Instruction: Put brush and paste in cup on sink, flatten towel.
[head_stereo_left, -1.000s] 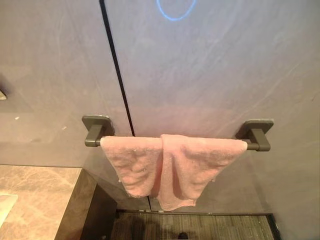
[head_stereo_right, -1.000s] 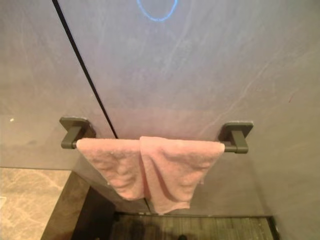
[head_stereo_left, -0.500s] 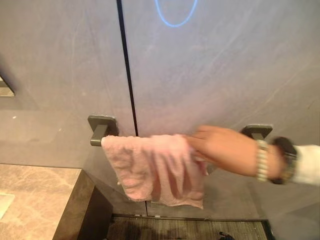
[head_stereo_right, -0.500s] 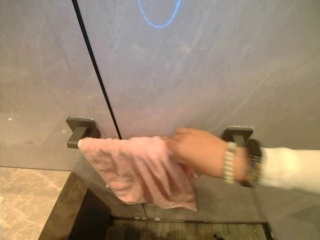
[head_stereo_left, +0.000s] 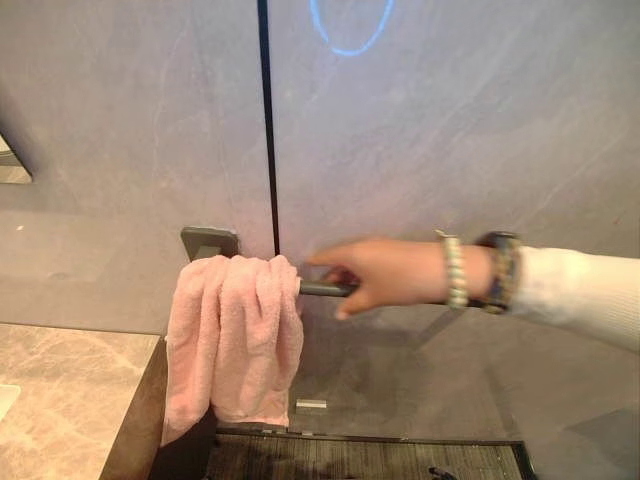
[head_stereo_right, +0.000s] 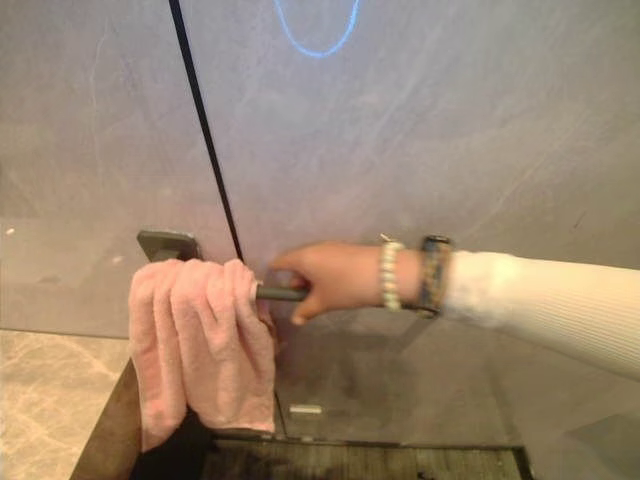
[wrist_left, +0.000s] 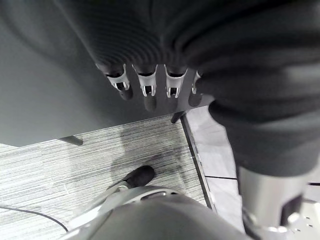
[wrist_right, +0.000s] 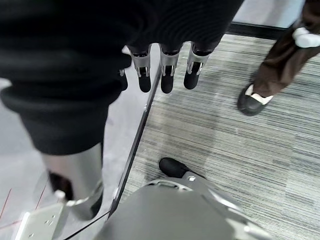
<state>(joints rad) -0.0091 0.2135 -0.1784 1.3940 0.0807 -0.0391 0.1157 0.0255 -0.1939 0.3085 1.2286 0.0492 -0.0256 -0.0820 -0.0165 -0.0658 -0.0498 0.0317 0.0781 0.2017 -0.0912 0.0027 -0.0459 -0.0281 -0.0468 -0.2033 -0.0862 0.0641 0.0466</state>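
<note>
Towel bunched at left end of rail; flattening step pending, both hands idle.

A person's hand (head_stereo_left: 385, 277) is gripping the bare rail (head_stereo_right: 282, 293) while the pink towel (head_stereo_left: 232, 342) is hanging crumpled against the left bracket (head_stereo_left: 208, 241), just above the counter's right edge (head_stereo_left: 135, 420). My left hand (wrist_left: 147, 85) and right hand (wrist_right: 165, 67) are hanging low over the floor, fingers relaxed and nearly straight, holding nothing. I am judging that I should wait until the person's arm clears, then pinch the towel's outer fold and draw it rightward along the rail, spreading evenly. I am not seeing brush, paste or cup.
</note>
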